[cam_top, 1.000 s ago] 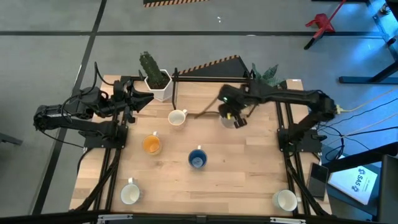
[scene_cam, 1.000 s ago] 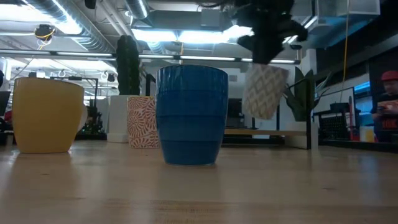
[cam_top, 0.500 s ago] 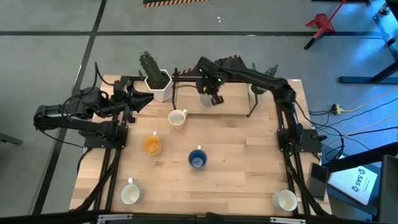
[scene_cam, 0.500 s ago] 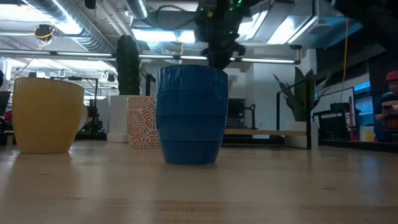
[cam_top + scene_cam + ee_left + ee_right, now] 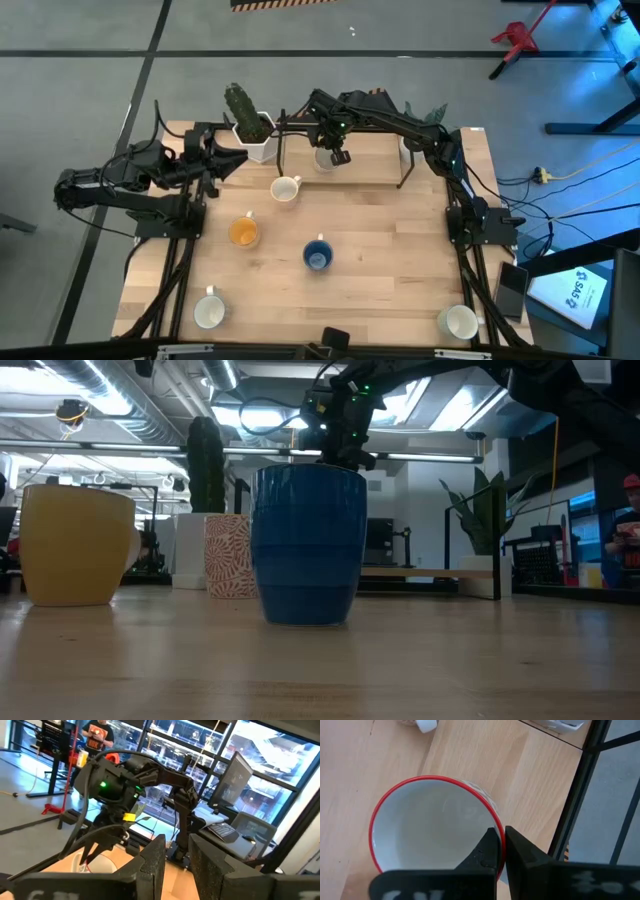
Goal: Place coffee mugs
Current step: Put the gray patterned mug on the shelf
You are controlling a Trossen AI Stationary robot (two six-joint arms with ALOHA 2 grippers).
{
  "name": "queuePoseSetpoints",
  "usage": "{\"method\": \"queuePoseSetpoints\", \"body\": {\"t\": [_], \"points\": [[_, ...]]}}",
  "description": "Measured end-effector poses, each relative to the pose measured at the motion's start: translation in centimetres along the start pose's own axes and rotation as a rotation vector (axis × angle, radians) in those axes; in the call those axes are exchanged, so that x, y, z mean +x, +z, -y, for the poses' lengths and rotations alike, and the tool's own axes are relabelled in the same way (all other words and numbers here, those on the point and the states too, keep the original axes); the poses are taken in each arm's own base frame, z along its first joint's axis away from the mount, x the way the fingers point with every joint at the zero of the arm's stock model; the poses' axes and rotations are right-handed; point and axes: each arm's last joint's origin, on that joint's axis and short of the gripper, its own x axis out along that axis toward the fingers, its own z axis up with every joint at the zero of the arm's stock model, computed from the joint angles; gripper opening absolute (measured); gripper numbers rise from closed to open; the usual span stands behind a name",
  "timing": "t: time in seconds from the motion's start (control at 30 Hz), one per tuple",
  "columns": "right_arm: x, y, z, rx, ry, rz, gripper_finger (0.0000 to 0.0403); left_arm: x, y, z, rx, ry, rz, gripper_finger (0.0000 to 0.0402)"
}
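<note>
My right gripper (image 5: pixel 499 851) has its two dark fingers pinched on the wall of a red-rimmed mug (image 5: pixel 427 827), one finger inside the smooth white bowl, one outside on the patterned face. In the high view that gripper (image 5: pixel 335 152) sits at the back of the table (image 5: pixel 390 260), near the black frame (image 5: pixel 405 170), with the mug (image 5: pixel 324 158) below it.

My left gripper (image 5: pixel 225 160) waits at the back left, beside the cactus pot (image 5: pixel 255 140); its flat black fingers (image 5: pixel 152 865) stand close, a narrow gap between them, holding nothing.

On the pale wood planks stand a round white mug (image 5: pixel 285 188), an orange mug (image 5: pixel 243 232), a glossy ribbed blue mug (image 5: pixel 318 255) and two cream mugs at the front corners (image 5: pixel 209 312) (image 5: pixel 459 322).
</note>
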Motion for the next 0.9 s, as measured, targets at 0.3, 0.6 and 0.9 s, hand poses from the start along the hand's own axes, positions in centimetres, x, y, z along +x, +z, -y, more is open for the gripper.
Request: {"method": "queuePoseSetpoints", "body": {"t": [0.3,0.6,0.9], "points": [[0.02,0.09,0.14,-0.002,-0.041,-0.018,0.0021,0.00,0.01,0.00,0.000,0.001,0.001,0.0080],[0.00,0.04,0.18,-0.001,-0.040,-0.018,0.0075,0.00,0.01,0.00,0.000,0.001,0.001,0.0080],[-0.02,0.29,0.49,-0.004,-0.077,0.003,0.0125,0.00,-0.01,-0.01,0.004,0.003,-0.001,0.0080]]}}
